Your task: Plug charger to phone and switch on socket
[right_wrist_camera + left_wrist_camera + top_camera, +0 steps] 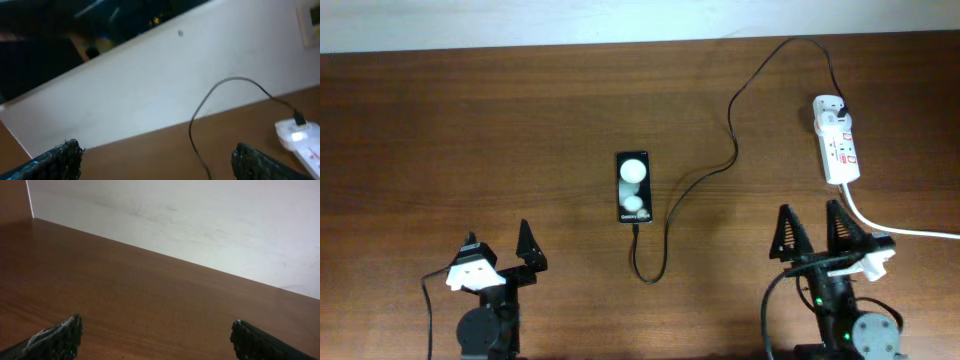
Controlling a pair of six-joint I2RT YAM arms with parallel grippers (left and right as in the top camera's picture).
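The black phone (634, 187) lies flat at the table's middle, with two round white reflections and white lettering near its front end. The thin black charger cable (733, 120) runs from its front end, loops, and goes up to a black plug (842, 106) seated in the white socket strip (838, 142) at the far right. The cable's tip (634, 226) sits at the phone's front edge. The cable (199, 115) and the socket (300, 140) also show in the right wrist view. My left gripper (500, 243) is open and empty at the front left. My right gripper (811, 228) is open and empty, in front of the socket.
The socket's thick white cord (900, 230) runs off the right edge, just right of my right gripper. A white wall (200, 220) stands behind the table's far edge. The left wrist view shows bare brown tabletop (125, 295) and the white wall behind it.
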